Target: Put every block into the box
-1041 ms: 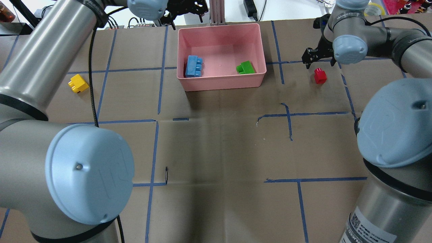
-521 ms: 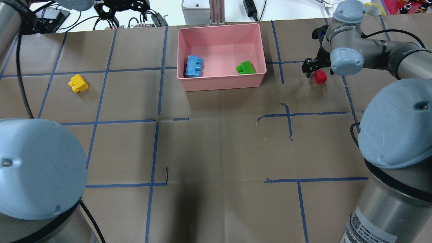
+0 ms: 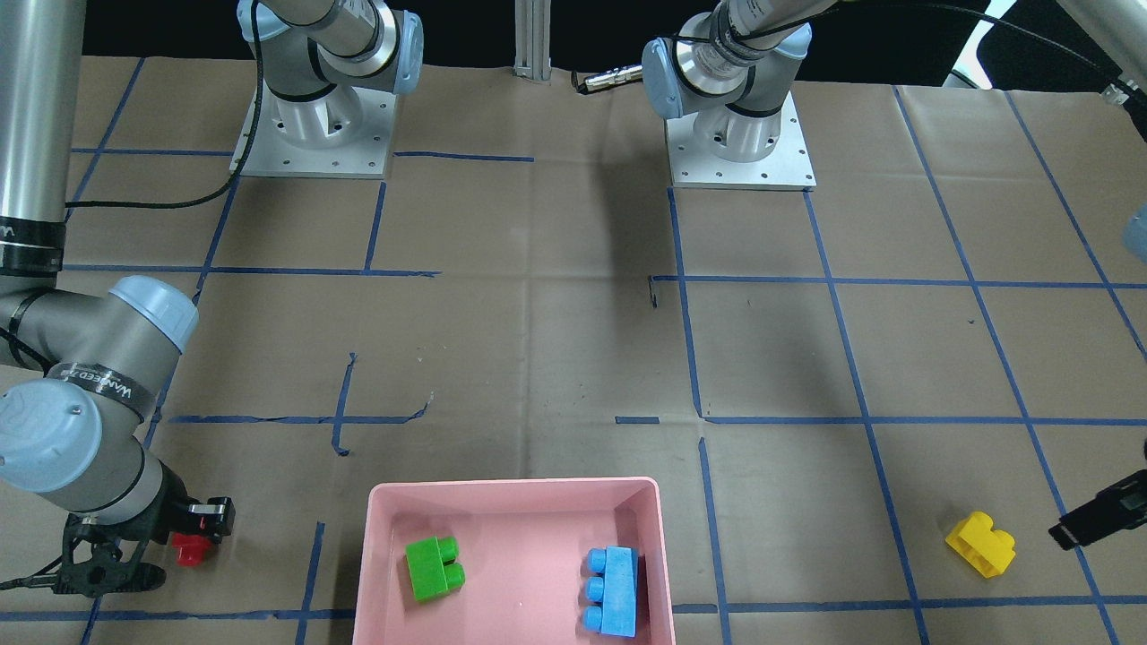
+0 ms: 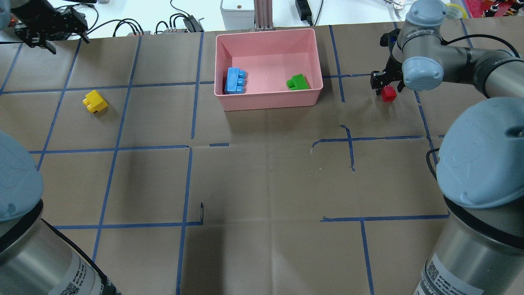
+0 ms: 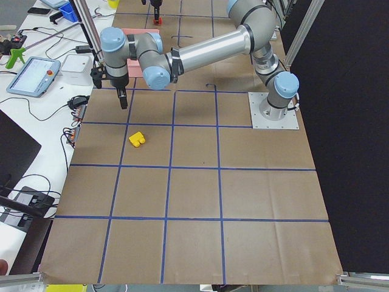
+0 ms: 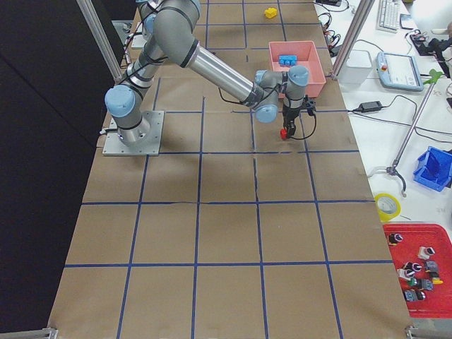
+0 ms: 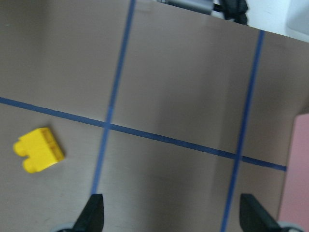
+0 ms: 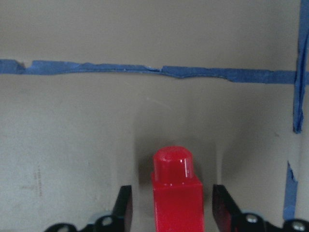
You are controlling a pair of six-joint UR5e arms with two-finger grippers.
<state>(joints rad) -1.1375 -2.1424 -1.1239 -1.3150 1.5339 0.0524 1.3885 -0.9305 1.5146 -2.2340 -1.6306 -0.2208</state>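
Right gripper (image 8: 174, 209): fingers apart at a medium width and low over the table (image 4: 266, 172), one on each side of the red block (image 8: 176, 191). They hold nothing.
Red block: it lies on its side on the table, outside the box (image 4: 270, 100), with its single stud pointing sideways as far as I can tell.
Key relation: the wrist view shows the red block centred between the two fingers, with a thin gap on each side (no contact is visible). I judge that closing the fingers is all this grasp needs.
Direction to the box: from the red block the box lies toward the robot's left, near but clearly apart. The carry goes sideways and over the rim.
Already in the box: the blue block (image 4: 235, 80) by one end wall and the green block (image 4: 298, 82) by the opposite wall.
Left gripper (image 7: 174, 215): open wide and empty, hanging high above the table.
Yellow block (image 4: 95, 100): alone on the table on the robot's left, well apart from the box. It lies off to one side of the left fingers, not between them.
Nearer arm: right for the red block, left for the yellow one.
Progress: two of four blocks are in.
Risk: the red block is small, so an off-centre squeeze may tip it.
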